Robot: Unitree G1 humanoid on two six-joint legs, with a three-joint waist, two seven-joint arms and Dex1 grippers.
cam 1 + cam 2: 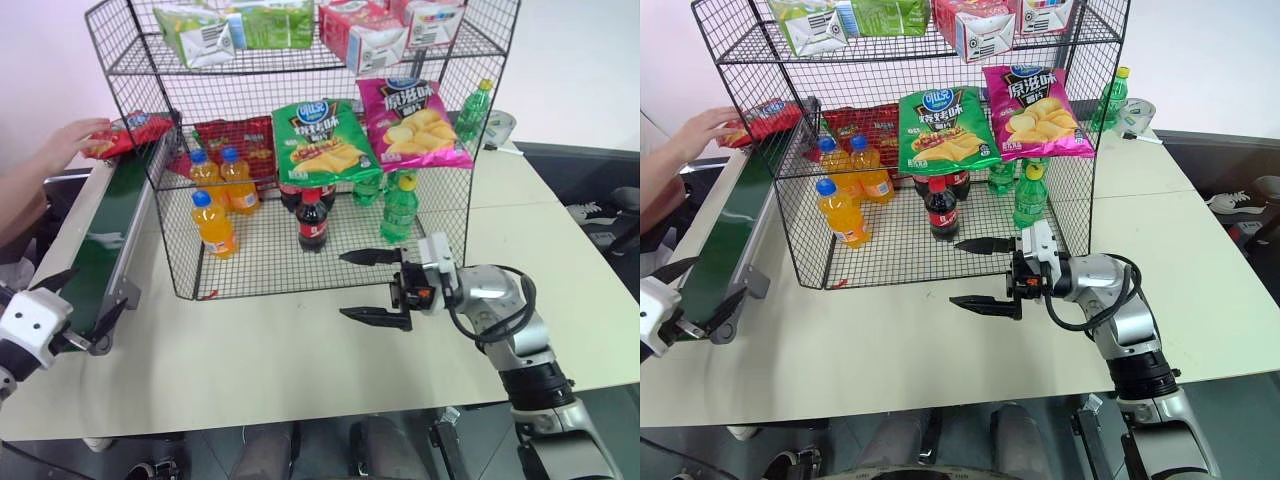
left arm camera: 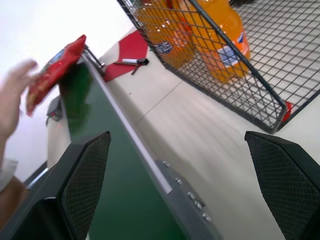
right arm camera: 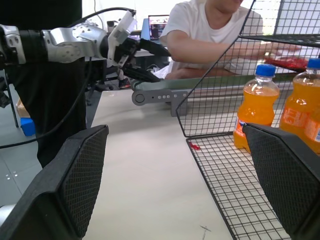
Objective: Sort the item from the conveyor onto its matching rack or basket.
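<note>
Jaws of both grippers wide apart, nothing between them. Left gripper (image 1: 85,300) low at the near end of the conveyor (image 1: 100,235), pointing along the belt. Right gripper (image 1: 372,286) above the tabletop (image 1: 300,350), just in front of the rack (image 1: 300,150), pointing toward the robot's left, fingers level with each other, one nearer the rack.

Red bag (image 1: 130,133) at the far end of the conveyor, tilted, under a person's hand (image 1: 70,140); hand touching the bag's outer end. Same bag (image 2: 52,72) raised off the green belt at one edge in the left wrist view.

Rack standing on the tabletop, beside the conveyor. Top tier: green cartons (image 1: 235,28) and red-and-white cartons (image 1: 375,30). Middle tier: green bag (image 1: 322,142) and pink bag (image 1: 412,122) leaning forward side by side, another red bag (image 1: 238,142) lying further back to their left. Bottom tier: three orange bottles (image 1: 215,225) at the left, cola bottle (image 1: 312,220) in the middle, green bottles (image 1: 398,208) at the right.

One more green bottle (image 1: 475,110) behind the rack on the right, next to a tape roll (image 1: 497,127). Red mat with a marker (image 2: 131,61) on the tabletop beyond the rack's corner, in the left wrist view.
</note>
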